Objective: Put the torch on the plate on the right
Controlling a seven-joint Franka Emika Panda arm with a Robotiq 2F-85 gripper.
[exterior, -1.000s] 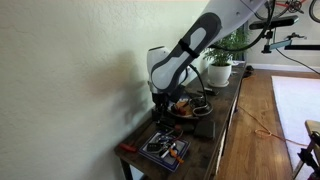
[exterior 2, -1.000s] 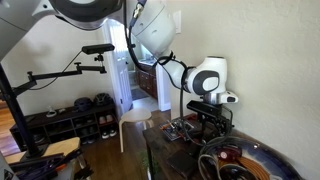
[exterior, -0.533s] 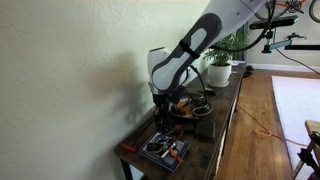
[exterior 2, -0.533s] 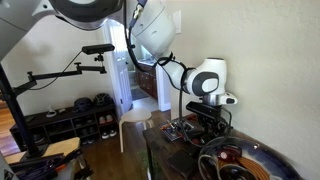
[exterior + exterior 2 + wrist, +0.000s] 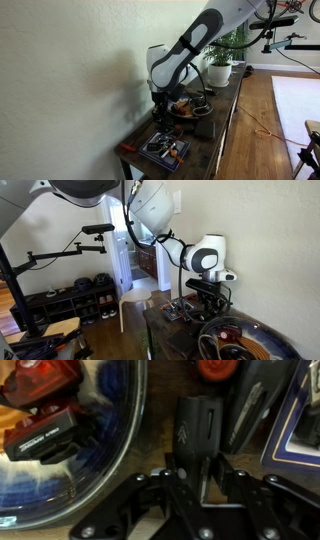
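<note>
In the wrist view the torch is a black cylinder lying on the wooden shelf top, between the plate and a square tray. My gripper is shut on the torch, with a finger pressed against each side of its near end. The plate is a round dark dish with a bluish glaze and a raised rim, just left of the torch, and it holds red and black items. In the exterior views the gripper hangs low over the shelf, with the plate beside it. The torch cannot be made out there.
A square dark tray with orange and bluish items lies on the torch's other side. A red round object sits just past the torch tip. A white plant pot stands further along the shelf, which runs along the wall.
The jaws have closed from wide open onto the torch. The arm has barely moved.
</note>
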